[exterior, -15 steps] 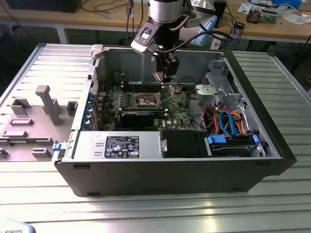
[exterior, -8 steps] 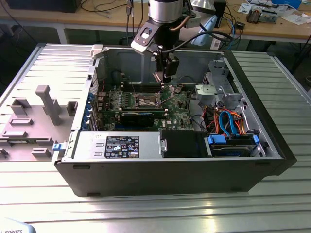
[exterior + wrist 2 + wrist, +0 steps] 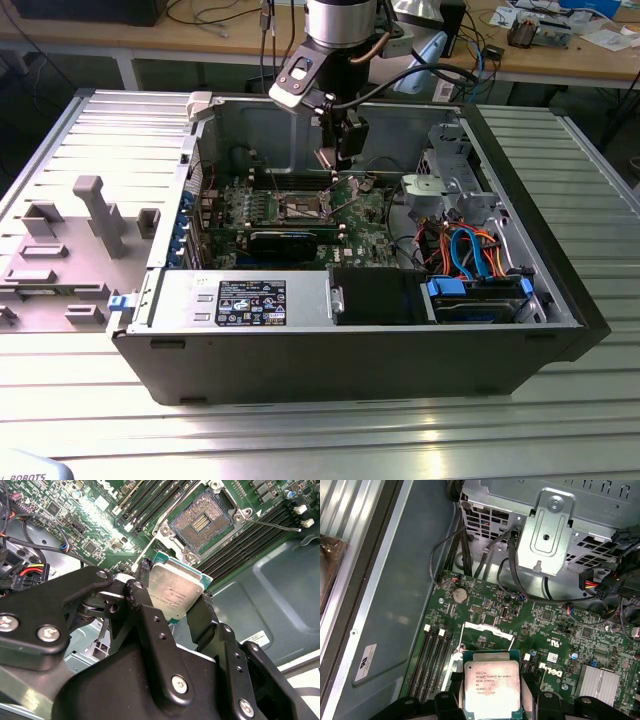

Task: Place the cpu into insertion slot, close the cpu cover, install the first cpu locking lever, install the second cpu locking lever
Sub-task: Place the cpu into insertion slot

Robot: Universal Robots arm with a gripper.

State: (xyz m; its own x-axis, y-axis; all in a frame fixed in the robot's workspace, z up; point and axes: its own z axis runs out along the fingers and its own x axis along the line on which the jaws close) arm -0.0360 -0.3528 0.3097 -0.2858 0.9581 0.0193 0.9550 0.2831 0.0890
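An open computer case [image 3: 340, 365] rests on a ribbed grey metal bench [image 3: 320, 440]. Inside it, a green circuit board [image 3: 225, 205] has a long black card [image 3: 290, 240] along its lower edge. A silver power box [image 3: 250, 300] with a label sits at the case's lower left. Blue and orange cables [image 3: 470, 250] bunch at the exterior view's right, below a metal drive cage [image 3: 445, 180]. Grey plastic blocks [image 3: 100, 215] stand on the bench at the exterior view's left. In the first wrist view a coin battery [image 3: 459, 595] sits near long memory slots [image 3: 435, 652].

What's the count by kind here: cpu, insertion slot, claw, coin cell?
cpu: 1, held in the claw
insertion slot: 1, empty
claw: 1
coin cell: 1
Total: 4
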